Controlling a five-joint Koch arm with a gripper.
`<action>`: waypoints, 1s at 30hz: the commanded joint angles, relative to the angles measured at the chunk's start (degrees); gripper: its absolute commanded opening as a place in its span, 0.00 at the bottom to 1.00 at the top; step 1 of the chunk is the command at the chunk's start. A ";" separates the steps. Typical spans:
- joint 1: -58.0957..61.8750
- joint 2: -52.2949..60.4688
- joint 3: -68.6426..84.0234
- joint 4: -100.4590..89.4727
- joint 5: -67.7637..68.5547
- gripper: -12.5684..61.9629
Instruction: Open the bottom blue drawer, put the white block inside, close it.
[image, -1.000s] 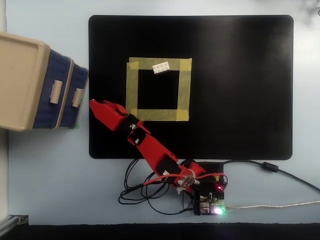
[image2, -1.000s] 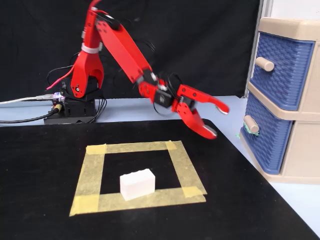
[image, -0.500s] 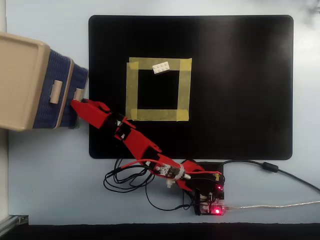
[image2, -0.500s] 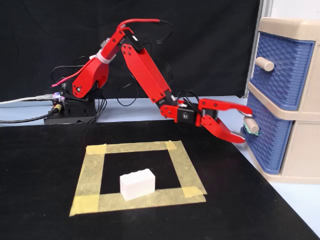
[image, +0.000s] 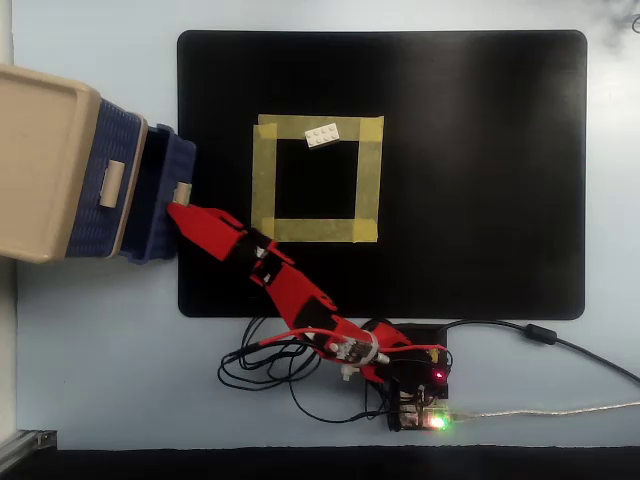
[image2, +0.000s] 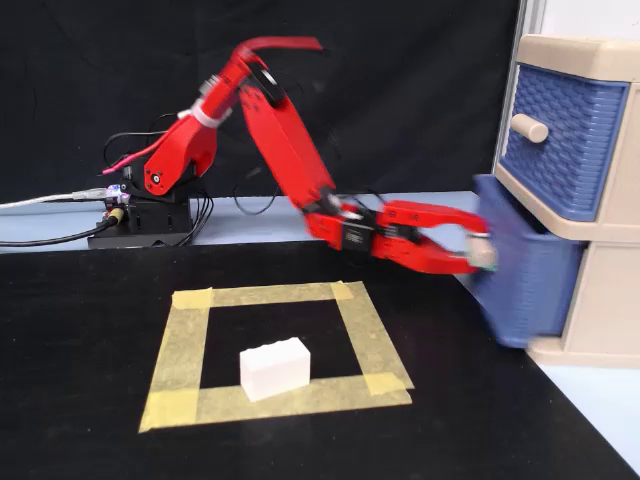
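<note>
Presently the jaws of the gripper (image2: 480, 250) look clamped on the handle of the partly open bottom blue drawer (image2: 525, 275), while the white block (image2: 274, 367), probably light, rigid and best pinched across its flat sides, sits inside the tape square (image2: 185, 345) on the desk.

Table: pale blue top (image: 100, 340) | Mat: black (image: 480, 200), centre, yellow tape square (image: 315, 230) on it | Backdrop: black cloth (image2: 400, 90), far side | Light: even, soft glare on mat.

Pale blue table (image: 110, 340) under black mat (image: 480, 200), beige cabinet (image: 40, 160), red arm's base (image: 415, 385), cables (image: 260, 365).
</note>
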 joint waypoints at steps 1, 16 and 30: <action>1.76 5.54 7.56 0.09 -3.43 0.06; 11.43 36.47 26.72 7.73 4.66 0.63; 34.80 9.05 -78.57 146.95 5.89 0.62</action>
